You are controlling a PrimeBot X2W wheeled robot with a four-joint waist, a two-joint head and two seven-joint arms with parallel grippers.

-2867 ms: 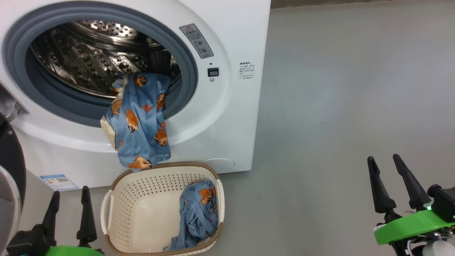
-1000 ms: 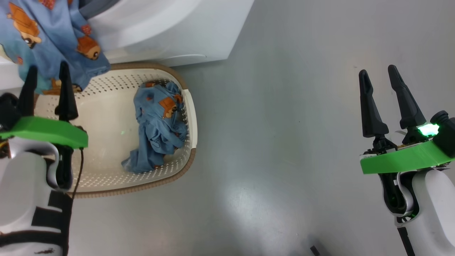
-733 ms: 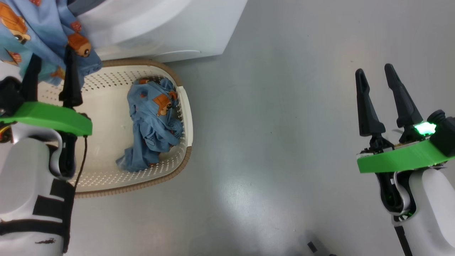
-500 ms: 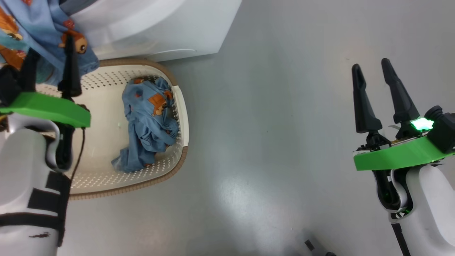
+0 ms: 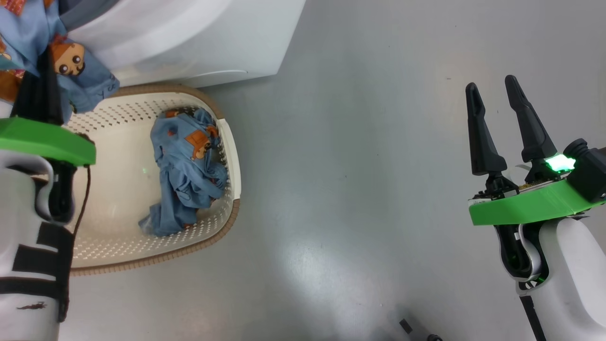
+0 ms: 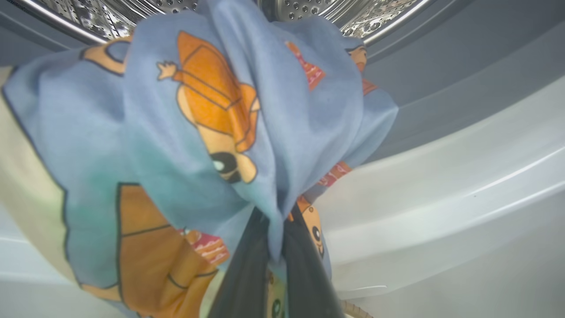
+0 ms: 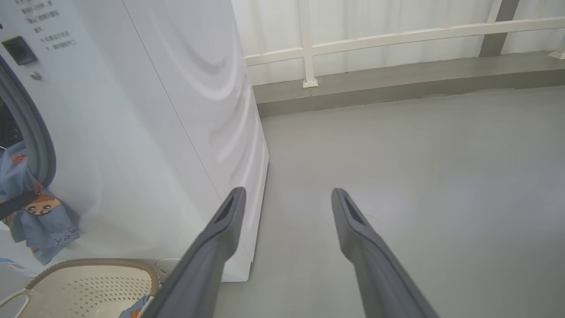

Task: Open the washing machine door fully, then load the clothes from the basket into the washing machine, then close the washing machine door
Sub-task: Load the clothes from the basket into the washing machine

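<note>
Washing machine (image 5: 189,42) far left, basket (image 5: 228,156) just before it. Your left claw (image 6: 276,225) pinches the hanging garment (image 6: 198,132); a thin grip could let it slide off the gasket (image 6: 441,75) onto the second garment (image 5: 184,175) in the basket. Right claw (image 5: 488,84) spread, empty.
</note>
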